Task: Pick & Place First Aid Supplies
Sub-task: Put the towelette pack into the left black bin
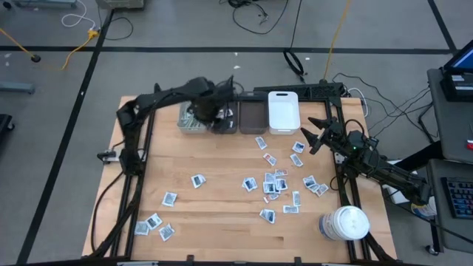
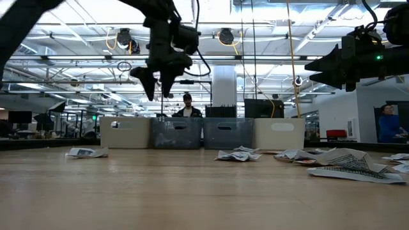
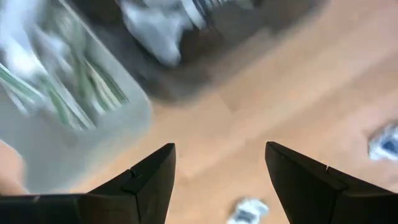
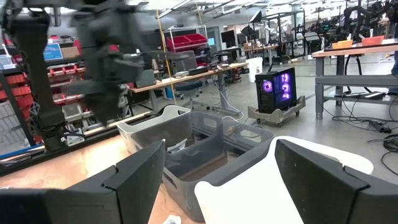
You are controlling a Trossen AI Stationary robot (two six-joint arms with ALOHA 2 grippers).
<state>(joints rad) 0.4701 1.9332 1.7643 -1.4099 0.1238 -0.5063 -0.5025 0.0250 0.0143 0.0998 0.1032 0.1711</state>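
Hovering left gripper (image 1: 209,118) above bins (image 1: 194,118)

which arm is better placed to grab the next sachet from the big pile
Right, probably. The right gripper hangs open just beside the main sachet cluster, nothing held. The left gripper is open too, but up by the bins, farther from that pile.

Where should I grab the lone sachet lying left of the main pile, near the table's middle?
Come straight down on the lone sachet and pinch it across its short sides. It lies flat on the wooden table, so probably no side approach can get under it, and bare wood around it leaves the fingers room. The left gripper, open by the bins, is nearer.
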